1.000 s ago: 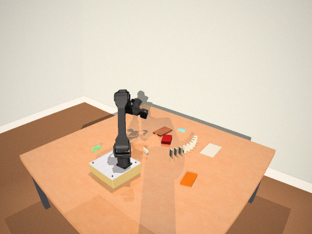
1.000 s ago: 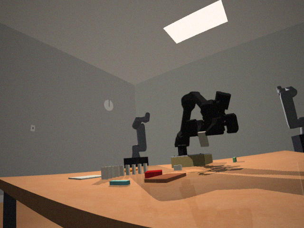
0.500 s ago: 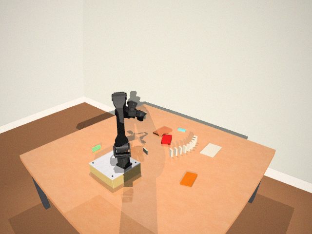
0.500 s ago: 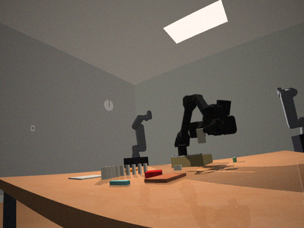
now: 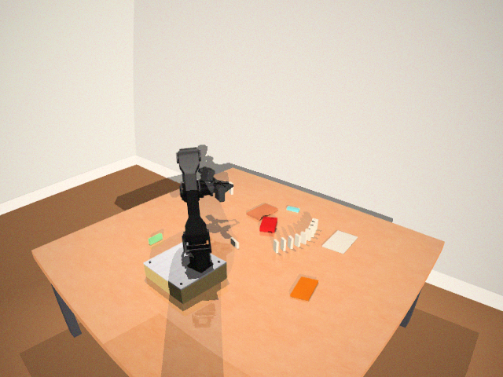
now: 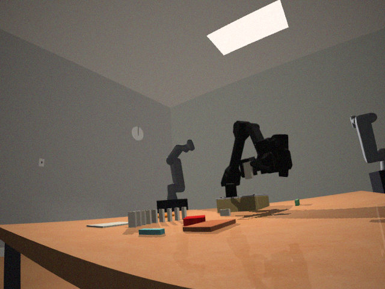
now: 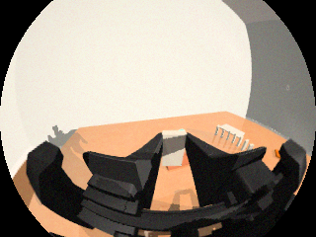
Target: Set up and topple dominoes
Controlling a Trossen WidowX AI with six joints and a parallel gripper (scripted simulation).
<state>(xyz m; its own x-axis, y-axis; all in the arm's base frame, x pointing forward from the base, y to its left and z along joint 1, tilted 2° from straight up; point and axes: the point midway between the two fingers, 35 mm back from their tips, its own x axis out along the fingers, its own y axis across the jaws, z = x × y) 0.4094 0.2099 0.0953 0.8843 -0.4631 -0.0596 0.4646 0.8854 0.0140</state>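
My gripper (image 5: 230, 187) (image 6: 248, 164) (image 7: 173, 136) is shut on a white domino (image 5: 232, 188) (image 6: 248, 170) (image 7: 173, 149) and holds it high above the table, away from the row. A curved row of several white standing dominoes (image 5: 291, 242) (image 6: 142, 217) (image 7: 231, 135) is right of the gripper in the top view and the wrist view. Another white domino (image 5: 234, 243) (image 6: 225, 212) lies on its side on the table near the arm's base.
A red block (image 5: 268, 225) (image 6: 194, 220) and a brown slab (image 5: 259, 211) (image 6: 211, 225) lie between arm and row. A cyan block (image 5: 292, 209) (image 6: 151, 231), a white sheet (image 5: 340, 241) (image 6: 107, 224), an orange slab (image 5: 304, 288) and a green block (image 5: 155, 239) (image 6: 297, 202) also lie on the table.
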